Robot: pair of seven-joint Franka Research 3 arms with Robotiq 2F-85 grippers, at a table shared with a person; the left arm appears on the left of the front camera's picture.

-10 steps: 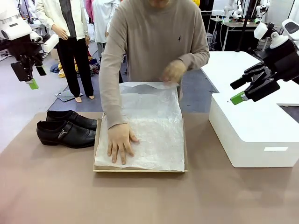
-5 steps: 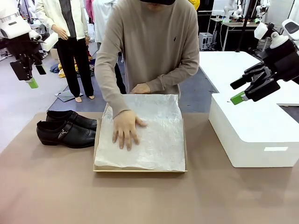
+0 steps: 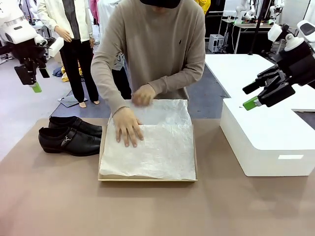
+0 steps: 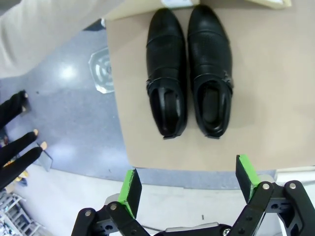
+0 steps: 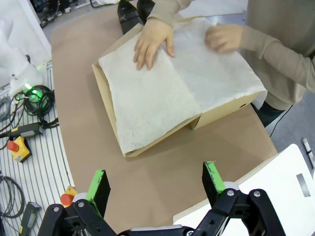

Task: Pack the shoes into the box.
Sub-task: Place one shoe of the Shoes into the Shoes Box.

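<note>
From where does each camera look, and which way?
Front: between the arms, facing the person's hand pressing paper in the box; left fingers, right fingers raised, open.
Left wrist: above, looking down at the shoes; left fingers below.
Right wrist: above, looking down on the box; right fingers below.
Shared: front and right wrist show the box.

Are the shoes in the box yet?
No, out: the shoes stand side by side on the table, beside the box, which holds tissue paper.

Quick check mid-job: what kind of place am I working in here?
Likely a robotics lab or test workshop: a red emergency-stop button and loose cables lie beside the brown-covered table, and the floor is bare polished grey.
</note>
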